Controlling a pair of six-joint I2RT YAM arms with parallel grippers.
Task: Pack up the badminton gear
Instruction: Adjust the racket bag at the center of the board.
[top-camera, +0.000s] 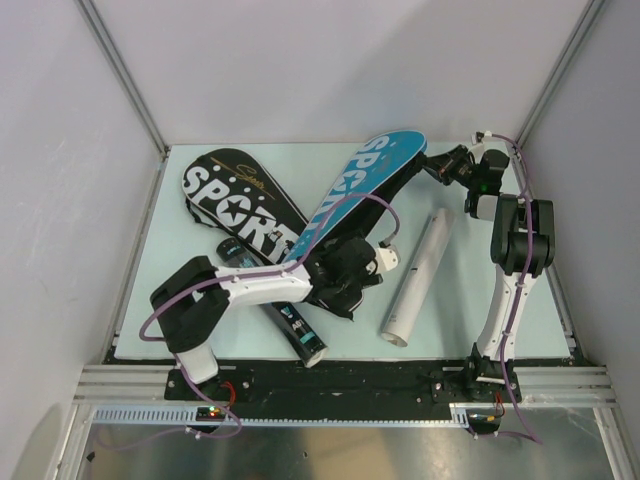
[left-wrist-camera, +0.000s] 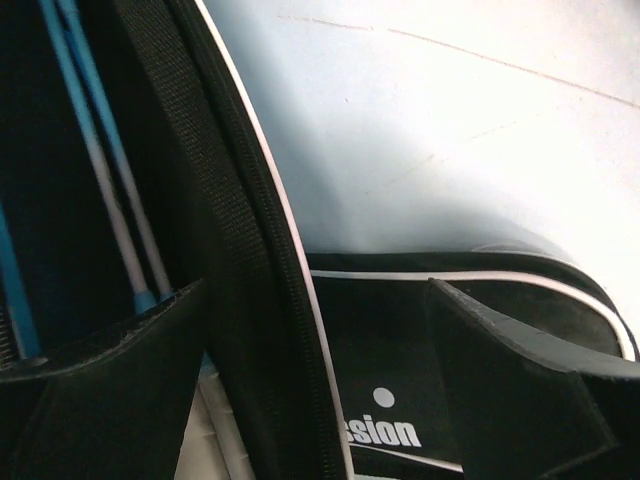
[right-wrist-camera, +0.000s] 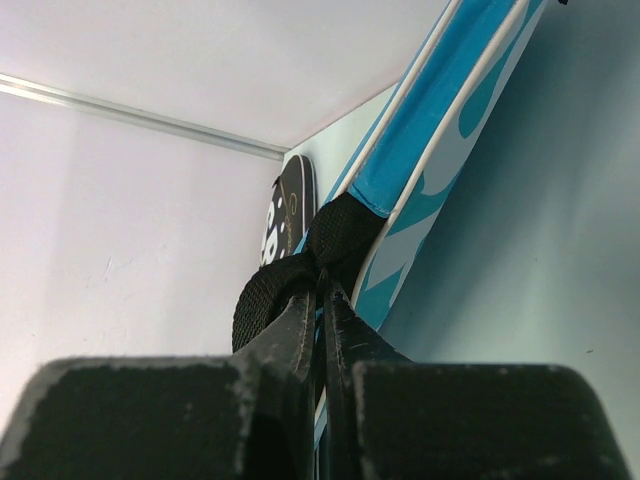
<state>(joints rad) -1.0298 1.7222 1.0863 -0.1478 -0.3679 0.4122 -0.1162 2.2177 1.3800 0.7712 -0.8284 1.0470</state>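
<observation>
Big blue cover (top-camera: 365, 175) lies across black cover (top-camera: 225, 200), low end hidden by L arm (top-camera: 250, 290). Beside it white tube (top-camera: 418, 275); black tube (top-camera: 295, 330) half hidden. R gripper (right-wrist-camera: 322, 290) pinches blue cover's black strap (right-wrist-camera: 275, 290) — L gripper (left-wrist-camera: 315, 295) wide open round a zip edge (left-wrist-camera: 250, 250), holding nothing

From above, you get bright, even light falling straight down: the table (top-camera: 170, 250) reads pale, shadows stay soft, and the deepest one sits under the left arm (top-camera: 250, 288). White lettering on the black cover (top-camera: 235, 200) is crisp; the frame posts (top-camera: 120, 70) lean outward near the edges. On your left wrist view the table (left-wrist-camera: 450, 130) burns out almost white, the left third sinks into near black, and the left gripper (left-wrist-camera: 318, 290) shows its fingers (left-wrist-camera: 90, 400) as blurred dark slabs. On your right wrist view the right gripper (right-wrist-camera: 322, 290) is soft and underexposed up close, while the blue cover (right-wrist-camera: 450, 130) stays fairly sharp and the wall (right-wrist-camera: 100, 250) glows evenly.
</observation>
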